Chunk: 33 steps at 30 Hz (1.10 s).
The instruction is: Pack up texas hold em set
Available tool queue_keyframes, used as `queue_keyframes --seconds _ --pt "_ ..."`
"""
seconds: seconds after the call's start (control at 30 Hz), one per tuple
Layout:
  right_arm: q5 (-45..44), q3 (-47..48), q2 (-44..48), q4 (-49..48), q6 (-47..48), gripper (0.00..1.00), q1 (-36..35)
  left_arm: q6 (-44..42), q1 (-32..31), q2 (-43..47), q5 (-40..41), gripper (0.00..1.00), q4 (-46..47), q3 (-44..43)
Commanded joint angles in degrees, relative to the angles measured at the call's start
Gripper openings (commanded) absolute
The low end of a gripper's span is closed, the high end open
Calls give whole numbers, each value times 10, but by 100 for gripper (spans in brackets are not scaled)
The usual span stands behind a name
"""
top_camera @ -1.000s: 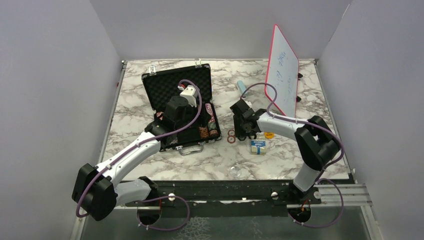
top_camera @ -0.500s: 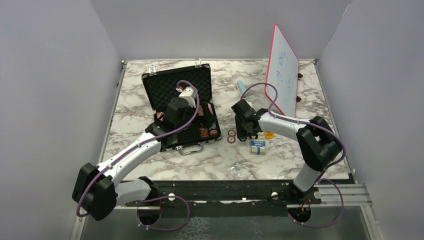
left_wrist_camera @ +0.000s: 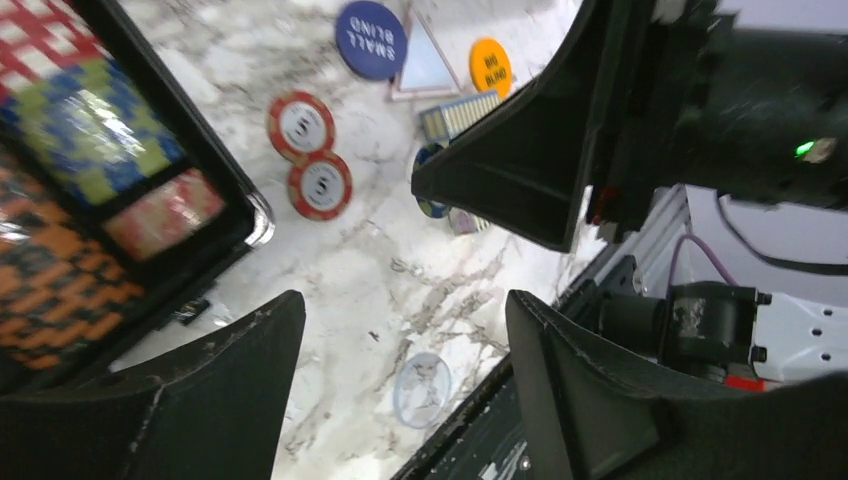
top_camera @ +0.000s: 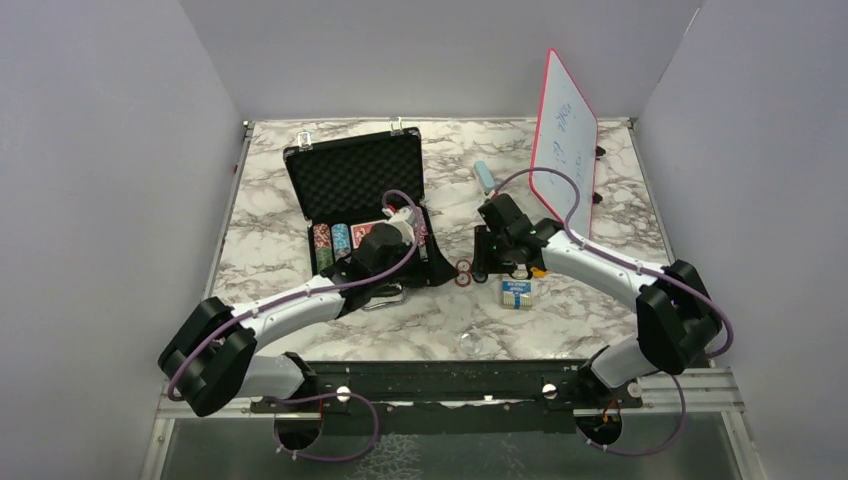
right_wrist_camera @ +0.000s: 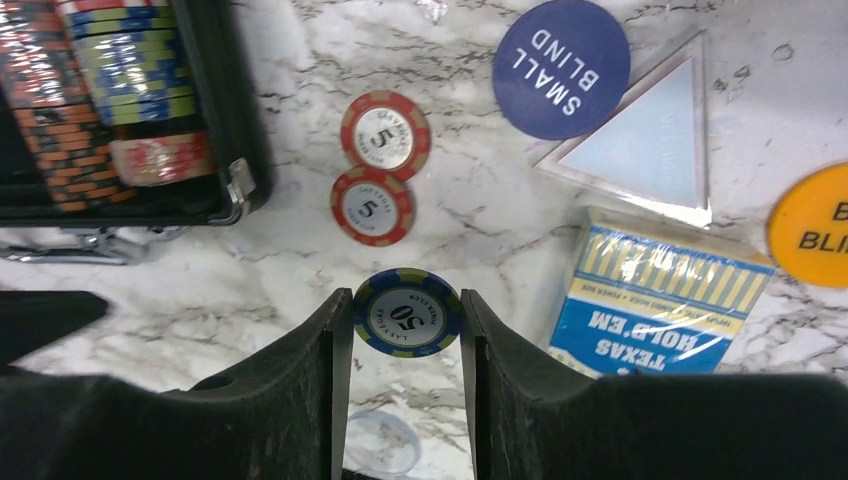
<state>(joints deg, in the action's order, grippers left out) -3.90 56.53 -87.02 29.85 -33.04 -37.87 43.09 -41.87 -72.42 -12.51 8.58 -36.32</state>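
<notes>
The black briefcase (top_camera: 352, 178) lies open, with striped chip rows (top_camera: 332, 240) in its tray. My right gripper (right_wrist_camera: 407, 330) is shut on a blue-and-yellow "50" chip (right_wrist_camera: 407, 312), held edge to edge above the marble; it sits right of the case in the top view (top_camera: 497, 258). Two red "5" chips (right_wrist_camera: 378, 170) lie beside the case corner (right_wrist_camera: 232, 150). The blue card deck (right_wrist_camera: 660, 300), the blue "small blind" button (right_wrist_camera: 561, 68) and the orange button (right_wrist_camera: 815, 225) lie on the table. My left gripper (left_wrist_camera: 400, 330) is open and empty over bare marble by the case's front right corner (top_camera: 396, 260).
A clear round disc (left_wrist_camera: 421, 388) lies near the table's front edge (top_camera: 470, 344). A clear triangle (right_wrist_camera: 650, 140) lies beside the small blind button. The red-framed whiteboard (top_camera: 565, 140) stands at the back right, with a pale blue block (top_camera: 484, 176) left of it.
My left arm has pulled back from over the case's tray to its front right corner, uncovering the chip rows. My right arm's elbow has swung right; its gripper stays by the loose chips.
</notes>
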Motion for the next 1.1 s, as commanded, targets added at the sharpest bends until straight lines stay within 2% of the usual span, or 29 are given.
queue_keyframes --seconds 0.0,0.17,0.47,0.6,0.8,0.9,1.0,1.07 --pt "46 -14 44 -2 -44 41 3 77 -45 -17 30 71 89 27" --pt "83 -26 83 -17 -89 41 3 111 -82 -24 89 59 123 42" --pt "139 -39 123 -41 -149 42 3 137 -116 -22 162 51 188 63" --pt "158 -41 129 -46 -160 42 3 150 -118 -27 164 41 212 71" --pt "173 -45 130 -47 -162 42 3 155 -119 -31 166 19 240 77" --pt "177 -48 129 -53 -159 42 3 141 -119 -32 163 1 246 76" --pt "168 -40 129 -57 -132 47 3 98 -119 -25 172 0 245 75" --pt "141 -17 128 -39 -112 54 2 47 -119 -10 187 0 240 79"
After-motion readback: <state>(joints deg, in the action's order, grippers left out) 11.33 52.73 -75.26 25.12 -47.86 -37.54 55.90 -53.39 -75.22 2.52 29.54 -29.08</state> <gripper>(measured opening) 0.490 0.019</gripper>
